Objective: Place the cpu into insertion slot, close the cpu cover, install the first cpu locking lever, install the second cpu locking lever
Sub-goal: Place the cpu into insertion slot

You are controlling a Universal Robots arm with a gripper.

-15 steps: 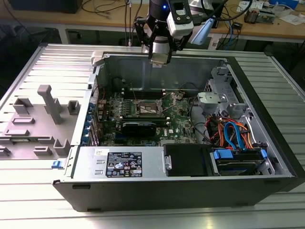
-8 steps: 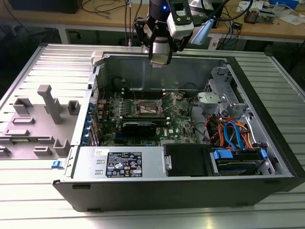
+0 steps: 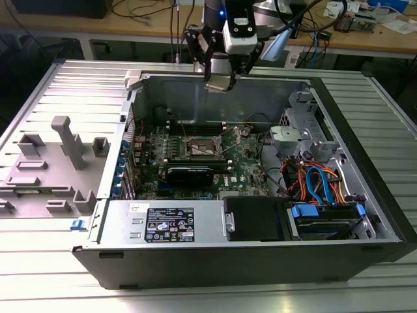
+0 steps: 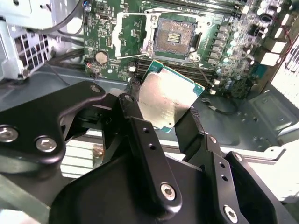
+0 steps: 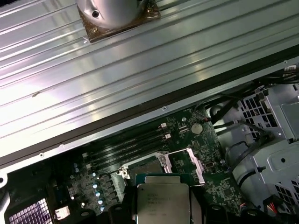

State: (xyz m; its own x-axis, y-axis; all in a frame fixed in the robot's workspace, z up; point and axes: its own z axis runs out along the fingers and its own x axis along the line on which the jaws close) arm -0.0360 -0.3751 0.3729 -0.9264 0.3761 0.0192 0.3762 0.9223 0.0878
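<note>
arm: black wrist, white module | jaws: black links, silver screws

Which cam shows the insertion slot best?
Second wrist view: the insertion slot lies open, its whole recess visible beyond the cpu. The exterior view shows it distant on the motherboard; in the first wrist view the cpu hides part of it.

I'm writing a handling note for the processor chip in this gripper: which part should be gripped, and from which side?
Grip the chip by two opposite thin edges, coming from its metal-top side, as the jaws hold it now. It is flat and square, so those edges give parallel faces, and the underside probably stays untouched for the socket.
</note>
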